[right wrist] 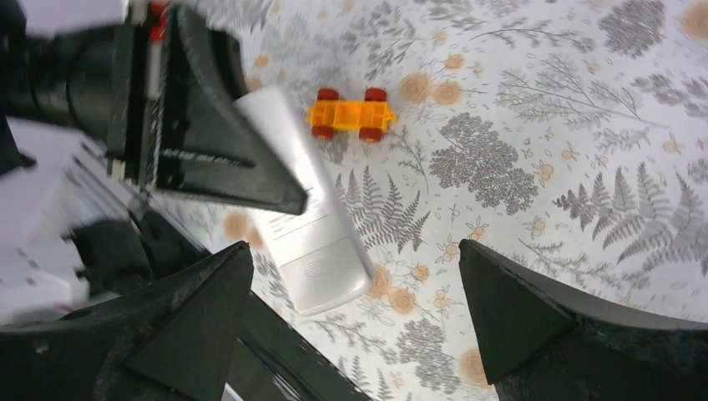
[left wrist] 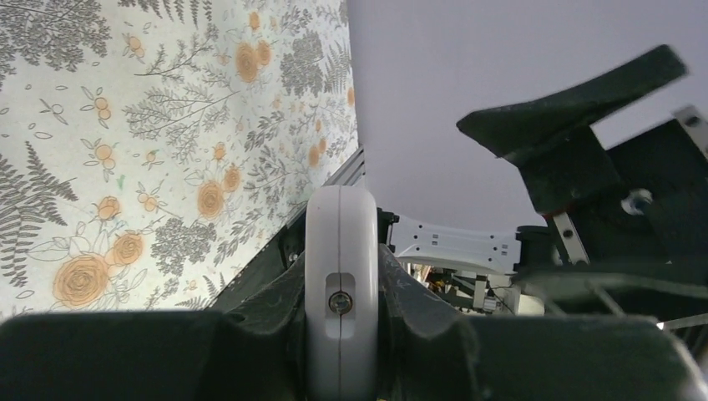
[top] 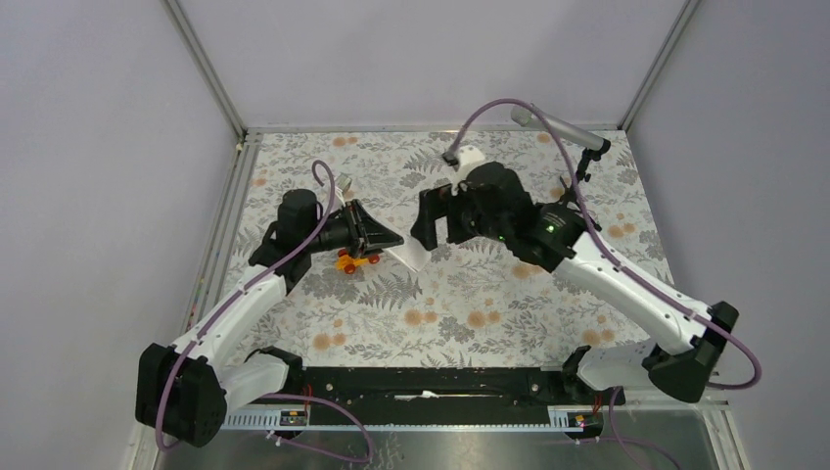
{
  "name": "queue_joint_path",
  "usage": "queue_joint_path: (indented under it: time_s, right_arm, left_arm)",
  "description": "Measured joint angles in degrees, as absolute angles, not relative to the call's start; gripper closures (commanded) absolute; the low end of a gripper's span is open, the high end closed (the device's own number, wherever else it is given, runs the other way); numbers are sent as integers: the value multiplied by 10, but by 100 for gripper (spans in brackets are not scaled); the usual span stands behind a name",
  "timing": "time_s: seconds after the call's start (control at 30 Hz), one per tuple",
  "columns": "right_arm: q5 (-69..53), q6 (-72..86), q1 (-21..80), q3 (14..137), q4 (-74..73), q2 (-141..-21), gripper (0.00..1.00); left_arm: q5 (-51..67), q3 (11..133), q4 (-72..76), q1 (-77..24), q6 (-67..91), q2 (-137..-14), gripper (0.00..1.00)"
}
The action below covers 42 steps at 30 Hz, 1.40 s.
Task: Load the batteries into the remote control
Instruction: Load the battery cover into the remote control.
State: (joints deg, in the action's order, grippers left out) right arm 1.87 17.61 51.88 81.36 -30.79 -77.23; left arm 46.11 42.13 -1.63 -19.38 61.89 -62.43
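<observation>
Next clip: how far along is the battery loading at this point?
Done: nothing that shows. No battery is in any view, and whether one already sits inside cannot be told.
In hand: the left gripper is clamped on the remote control, plain back towards the right wrist camera. The right gripper is open and empty beside it.
Left: finding and inserting the batteries, as far as can be seen.

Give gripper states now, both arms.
Left gripper: closed, holding the remote control.
Right gripper: open, empty.
</observation>
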Motion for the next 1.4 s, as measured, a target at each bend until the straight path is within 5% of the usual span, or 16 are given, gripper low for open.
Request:
queue_joint_path:
  time_s: [0.47,0.97,1.4]
  right_arm:
    - [-64,505,460,623,-143,-665,0]
    - [-119,593,457,580,12,-665,54]
    - [-132,609,449,567,77,-665,64]
  left_arm:
    - [427,406,62,-180,749,-554,100]
    - [415,398,126,-180,858,-543,100]
    - [406,397,168,-178,915,-541,100]
